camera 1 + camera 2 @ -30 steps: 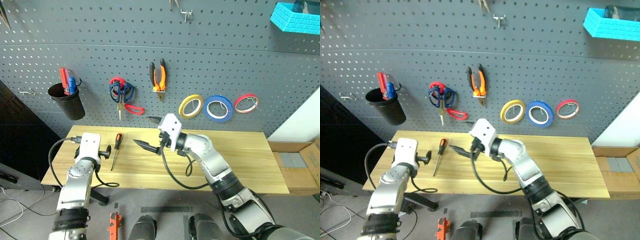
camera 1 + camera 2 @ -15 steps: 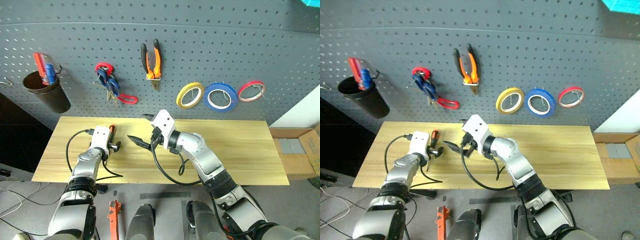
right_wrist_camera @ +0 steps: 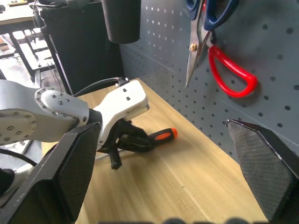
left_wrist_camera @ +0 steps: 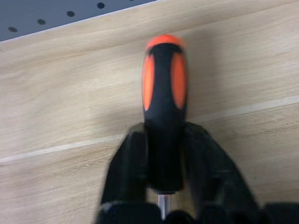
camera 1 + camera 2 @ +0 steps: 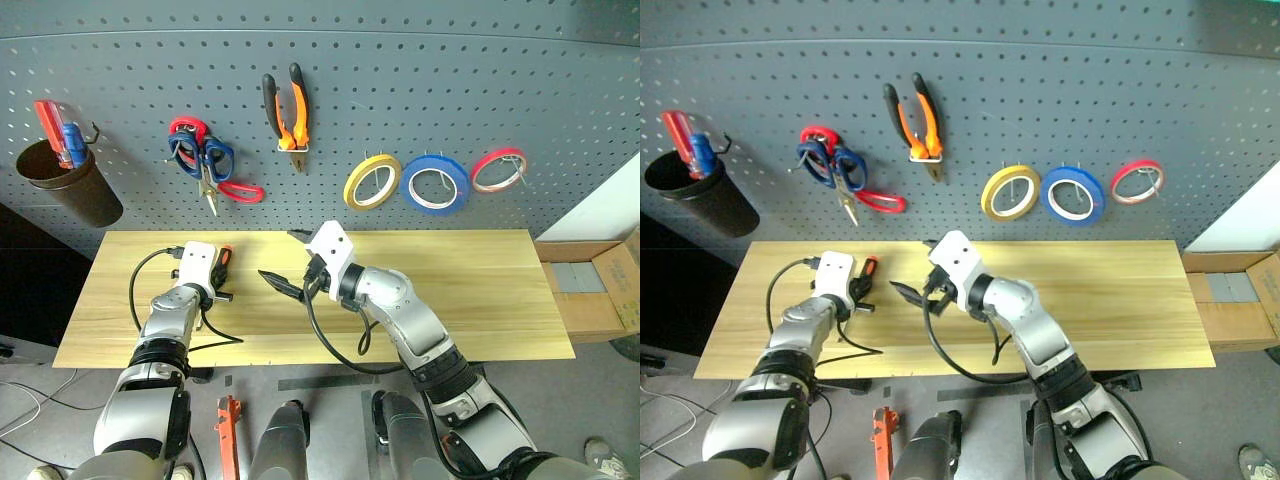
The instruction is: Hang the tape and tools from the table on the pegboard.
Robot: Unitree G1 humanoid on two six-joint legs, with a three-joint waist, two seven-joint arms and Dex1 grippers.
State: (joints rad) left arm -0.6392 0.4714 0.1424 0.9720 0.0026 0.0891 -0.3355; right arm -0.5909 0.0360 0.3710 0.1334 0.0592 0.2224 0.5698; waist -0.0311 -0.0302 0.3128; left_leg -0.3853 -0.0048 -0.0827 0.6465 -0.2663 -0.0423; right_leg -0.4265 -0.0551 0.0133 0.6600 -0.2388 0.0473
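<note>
Your left gripper (image 4: 163, 163) is clamped on the screwdriver (image 4: 163, 107), which lies flat on the table (image 5: 480, 300) near its left end, close under the pegboard (image 5: 420, 90). The black fingers (image 4: 128, 168) pinch the lower part of the orange-and-black handle, just above where the steel shank begins, and the rounded orange butt points away toward the board. Judge it as light and rigid: it will not bend or crush, but the handle is smooth and tapered, so it may twist or slide in the pinch if you swing it fast. Holding near the shank end leaves the thick part of the handle free, which should suit setting it into a holder or onto a hook. Your right gripper (image 5: 285, 268) hangs over the middle of the table with its jaws spread wide and nothing in them, just to the right of the left hand, so keep the lift clear of it. On the board the pliers (image 5: 283, 108), the dark-handled scissors (image 5: 200, 160) over a red-handled pair, and the yellow tape (image 5: 372, 182) beside blue and red rings already hang. A black cup (image 5: 65, 185) with red and blue tools hangs far left; those hooks are taken.
</note>
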